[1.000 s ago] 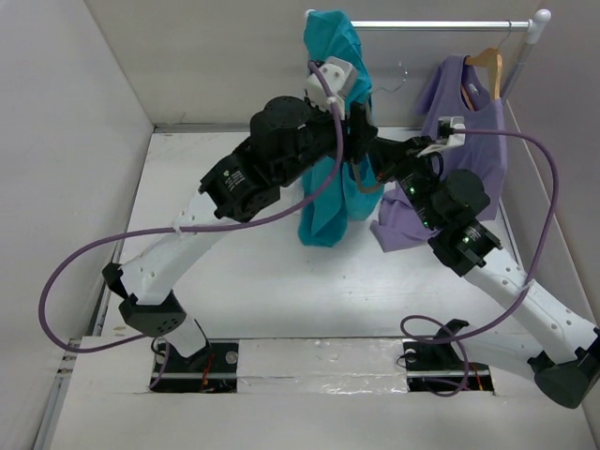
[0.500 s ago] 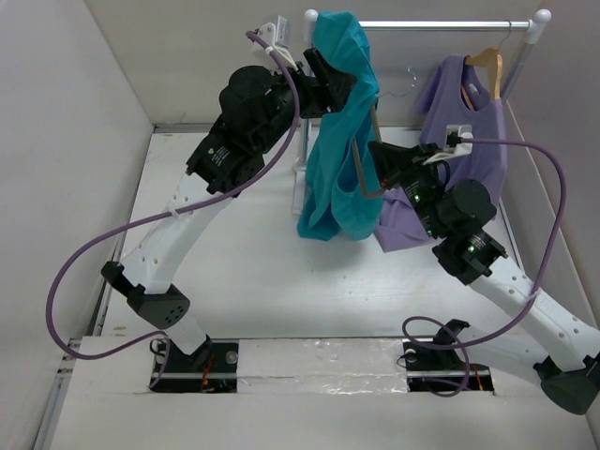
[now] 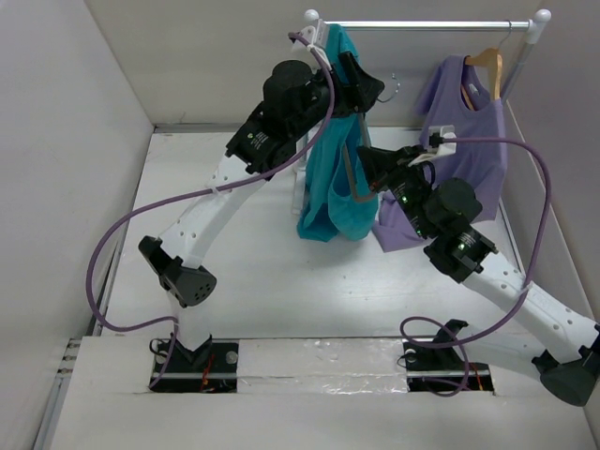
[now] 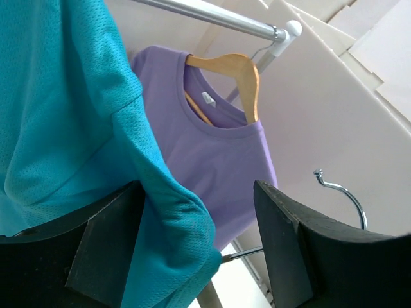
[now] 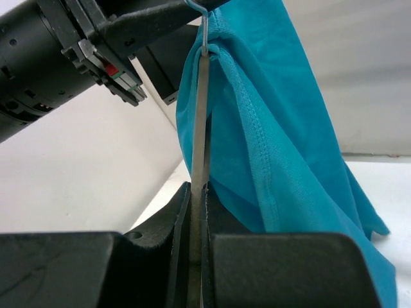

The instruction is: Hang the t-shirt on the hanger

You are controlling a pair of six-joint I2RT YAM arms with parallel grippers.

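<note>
You are partway through, by my reading. Your right fingers (image 5: 257,269) are clamped on a thin straight bar of the grey hanger (image 5: 200,109), which stands nearly on end over the desk (image 3: 262,272). The teal t-shirt (image 5: 270,128) hangs off its upper corner in one long bunch, just beside the purple top (image 3: 469,141) (whether its hem touches the desk, you cannot tell from above). Your left fingers (image 4: 289,250) stand wide apart up by the rail (image 3: 422,25) and pinch nothing; a fold of the shirt lies in the gap against one of them. What is left, I judge, is to get the hanger's other shoulder inside the shirt, square the cloth and hook it on the rail.

The right wrist view gives you what the overhead cannot: the grip on the bar, and a stitched edge of the shirt against the wire near its bend. The left wrist view shows the gap between the left fingers, and the wooden hanger (image 4: 241,70) in the purple top's neck. Only the overhead view shows the shirt's whole length. No view shows whether the hanger sits inside the neck opening
</note>
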